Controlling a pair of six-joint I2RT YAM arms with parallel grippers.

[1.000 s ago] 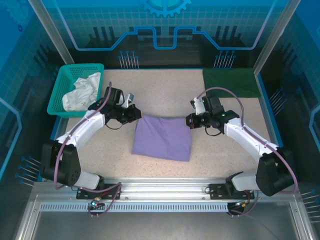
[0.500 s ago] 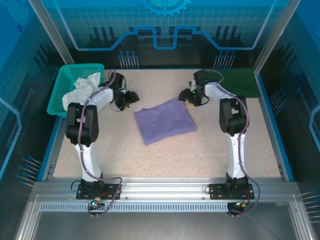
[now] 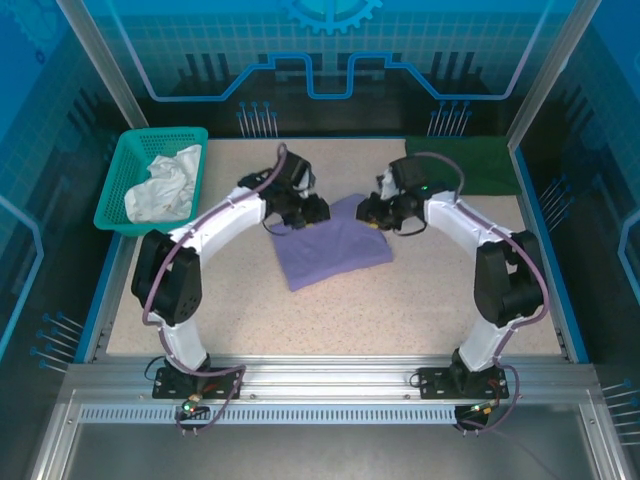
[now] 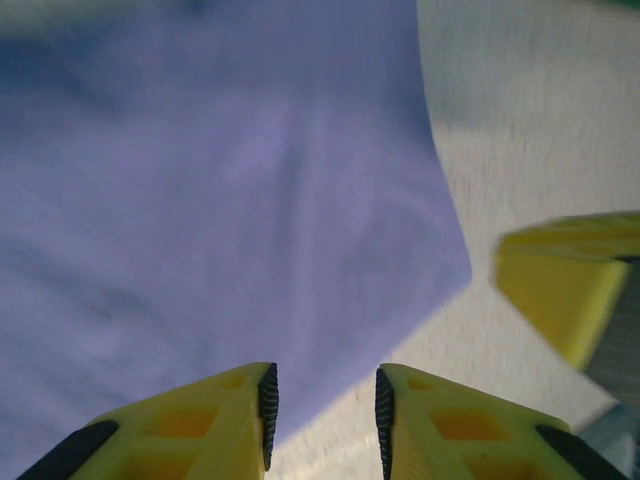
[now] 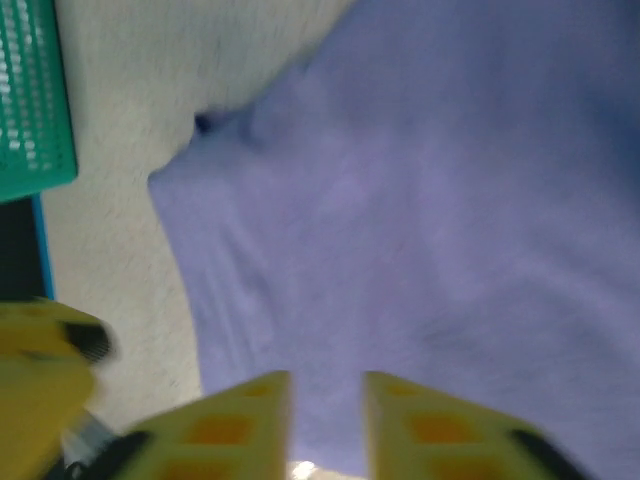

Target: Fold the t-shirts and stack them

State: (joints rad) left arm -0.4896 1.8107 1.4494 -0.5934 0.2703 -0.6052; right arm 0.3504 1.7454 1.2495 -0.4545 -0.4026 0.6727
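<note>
The speckled beige worktop (image 3: 330, 325) takes up most of the cell. Near its middle, a little toward the far side, lies the lavender shirt (image 3: 335, 245), folded into a rough rectangle and turned at a slant, flat on the surface. The dark green shirt (image 3: 462, 163) lies flat in the far right corner, well apart from the lavender one. At the far left stands the teal basket (image 3: 163, 137) with a crumpled white cloth (image 3: 163, 185) inside it.

Both arms reach in over the lavender shirt's far edge. The left tool (image 3: 316, 212) is at the far left corner of the shirt, the right tool (image 3: 366, 213) at the far right, and the two face each other, close together. In the left wrist view, the left tool (image 4: 325, 385) has its jaws parted by a narrow gap, with nothing between them and the cloth spread beneath. The right tool (image 5: 325, 385) is likewise slightly parted and holds nothing, poised above the lavender cloth.
</note>
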